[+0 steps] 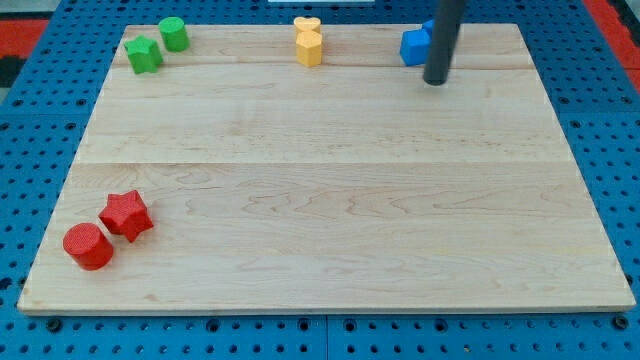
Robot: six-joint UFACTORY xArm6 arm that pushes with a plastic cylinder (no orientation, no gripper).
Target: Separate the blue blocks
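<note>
A blue block (414, 46) sits near the board's top edge, right of centre. A second blue piece (429, 27) peeks out just above and right of it, mostly hidden behind the rod; its shape cannot be made out. My tip (435, 81) rests on the board just below and right of the blue block, close to it or touching.
The wooden board (330, 200) lies on a blue perforated table. A green star (144, 54) and green cylinder (174, 34) sit top left. A yellow heart (307, 24) and yellow hexagon (309, 48) sit top centre. A red star (127, 214) and red cylinder (88, 246) sit bottom left.
</note>
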